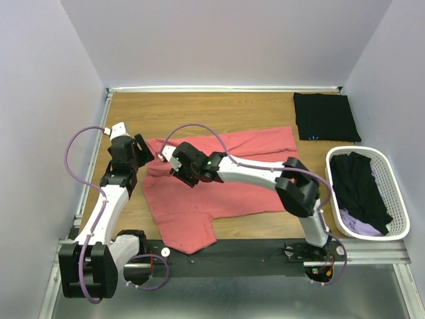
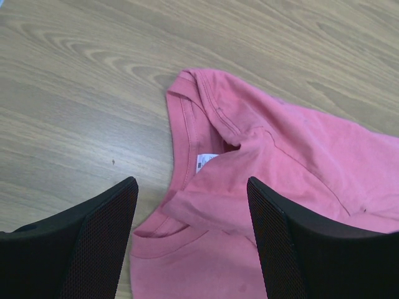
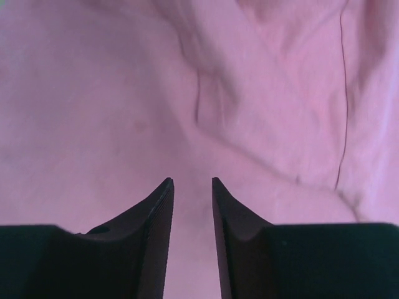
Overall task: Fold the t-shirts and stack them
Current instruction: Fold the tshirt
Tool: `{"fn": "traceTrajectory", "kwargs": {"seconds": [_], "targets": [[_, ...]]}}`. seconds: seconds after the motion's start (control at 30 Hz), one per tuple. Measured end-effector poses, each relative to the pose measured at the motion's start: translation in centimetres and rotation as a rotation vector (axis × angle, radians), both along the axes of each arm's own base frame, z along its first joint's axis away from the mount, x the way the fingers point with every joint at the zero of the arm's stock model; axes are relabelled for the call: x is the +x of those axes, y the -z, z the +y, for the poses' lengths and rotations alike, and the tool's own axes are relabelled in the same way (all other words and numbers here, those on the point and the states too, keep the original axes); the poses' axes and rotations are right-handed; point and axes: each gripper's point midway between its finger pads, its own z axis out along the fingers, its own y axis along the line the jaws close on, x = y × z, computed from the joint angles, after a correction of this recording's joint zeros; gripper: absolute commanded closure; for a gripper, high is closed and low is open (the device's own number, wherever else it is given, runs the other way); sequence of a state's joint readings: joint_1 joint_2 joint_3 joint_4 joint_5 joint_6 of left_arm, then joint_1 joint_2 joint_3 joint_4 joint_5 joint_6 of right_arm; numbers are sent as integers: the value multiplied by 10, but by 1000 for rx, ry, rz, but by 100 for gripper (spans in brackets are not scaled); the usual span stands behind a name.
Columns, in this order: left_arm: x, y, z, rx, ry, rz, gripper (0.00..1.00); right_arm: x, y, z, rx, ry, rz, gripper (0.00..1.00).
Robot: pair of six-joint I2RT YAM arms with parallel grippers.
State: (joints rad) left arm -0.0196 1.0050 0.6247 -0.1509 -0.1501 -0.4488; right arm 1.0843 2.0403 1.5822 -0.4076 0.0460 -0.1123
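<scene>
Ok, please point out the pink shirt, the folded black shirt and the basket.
pink shirt [image 1: 179,209], top view, its body.
folded black shirt [image 1: 325,116], top view, its middle.
basket [image 1: 398,199], top view, its right rim.

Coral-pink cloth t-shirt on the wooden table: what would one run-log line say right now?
coral-pink cloth t-shirt: spread, rumpled; left gripper: open over collar; right gripper: slightly open over shirt; folded black t-shirt: far-right corner

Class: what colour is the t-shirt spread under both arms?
The t-shirt is coral-pink, clearest in the left wrist view.
</scene>
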Motion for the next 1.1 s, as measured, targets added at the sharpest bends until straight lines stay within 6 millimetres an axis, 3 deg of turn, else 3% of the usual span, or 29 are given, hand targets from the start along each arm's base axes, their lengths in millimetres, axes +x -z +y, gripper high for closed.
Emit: {"fn": "traceTrajectory", "kwargs": {"seconds": [0.23, 0.83, 1.1], "targets": [[4, -5, 8, -5, -23, -26, 21, 25, 31, 34, -14, -34, -59, 68], [6, -8, 9, -7, -24, -39, 21, 36, 49, 39, -25, -37, -60, 68], [8, -10, 10, -7, -27, -51, 21, 40, 50, 38, -27, -35, -66, 100]]}}
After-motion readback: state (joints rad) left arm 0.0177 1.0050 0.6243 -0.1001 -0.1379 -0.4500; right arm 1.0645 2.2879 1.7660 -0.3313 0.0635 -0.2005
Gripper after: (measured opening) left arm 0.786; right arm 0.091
